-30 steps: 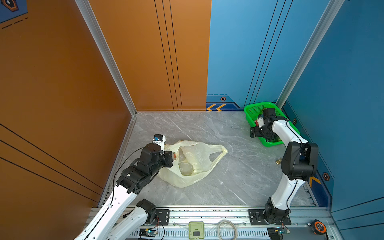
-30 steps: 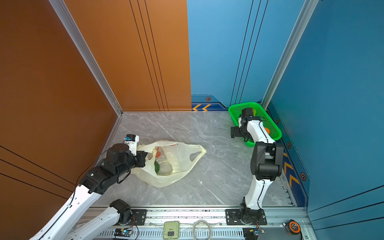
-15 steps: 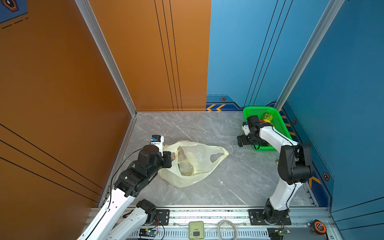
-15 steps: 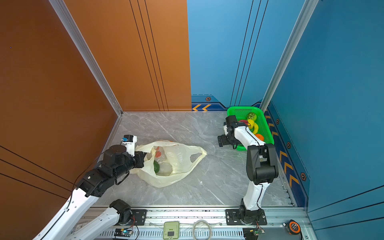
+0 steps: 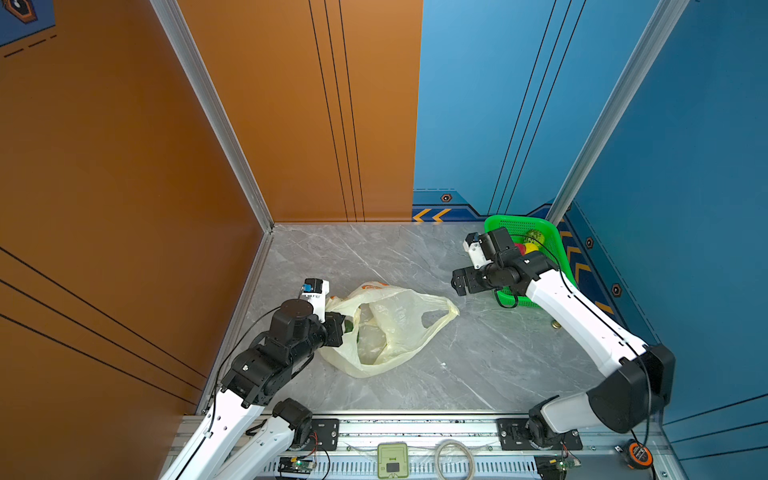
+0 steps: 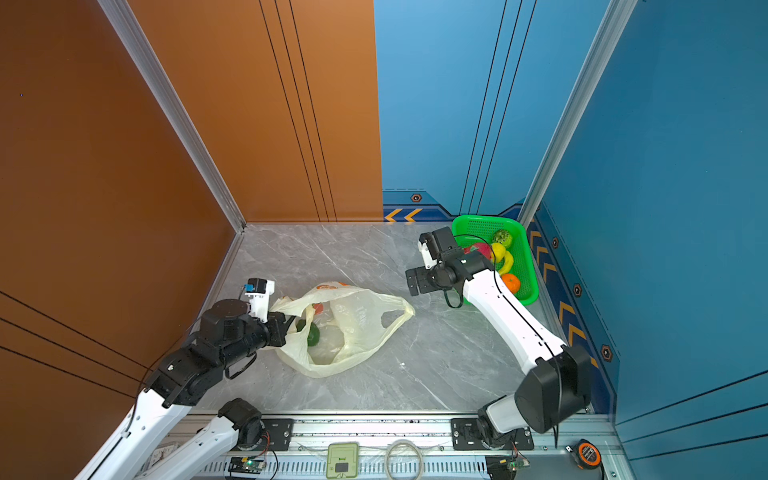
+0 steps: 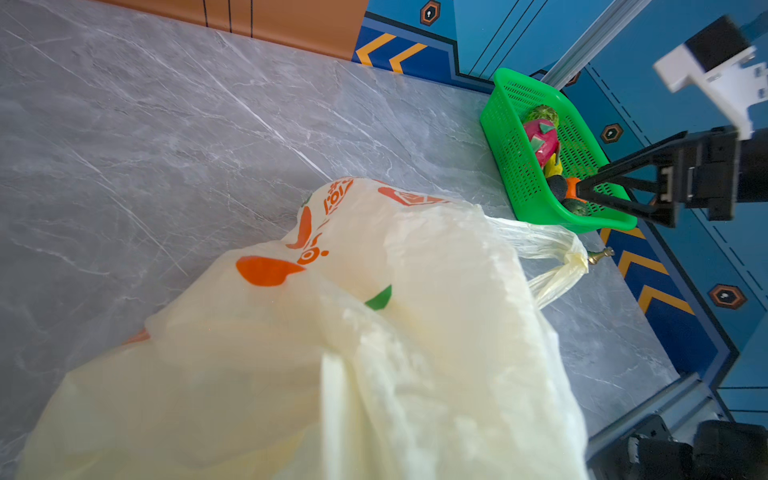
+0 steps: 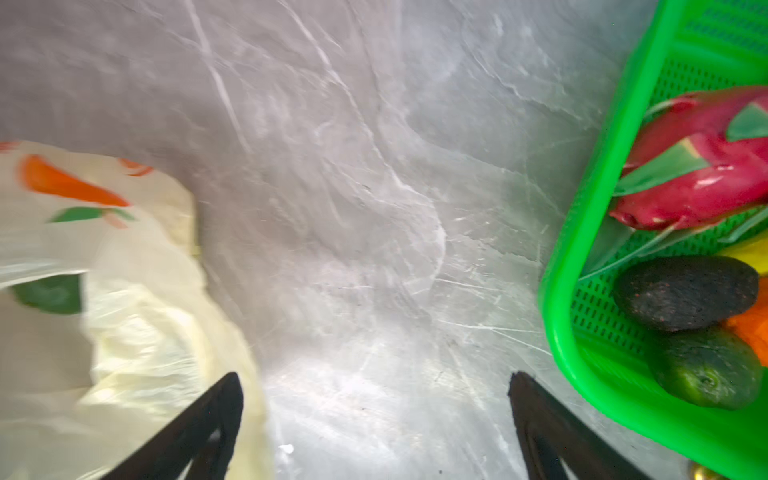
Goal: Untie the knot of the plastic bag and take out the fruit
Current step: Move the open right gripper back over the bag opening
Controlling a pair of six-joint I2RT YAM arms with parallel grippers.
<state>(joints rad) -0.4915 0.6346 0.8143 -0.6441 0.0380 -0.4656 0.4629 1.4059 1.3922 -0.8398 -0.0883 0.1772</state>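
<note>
1. Near the left edge of the counter [image 5: 478, 365], the left hand [image 6: 289, 326] is pinched tight on the left rim of the plastic bag [image 5: 405, 318].
2. Just right of that hand, the bag lies slumped on the counter with its mouth gaping and a green fruit [image 6: 312, 334] inside.
3. Farther right, the right hand [image 5: 458, 285] hovers with jaws spread wide, holding nothing, between the bag and the basket [image 5: 519, 226].
4. Far right, in the corner, the green basket holds a dragon fruit [image 7: 540, 139], a banana [image 6: 505, 262], an orange [image 6: 511, 283] and a dark avocado [image 8: 685, 291].
</note>
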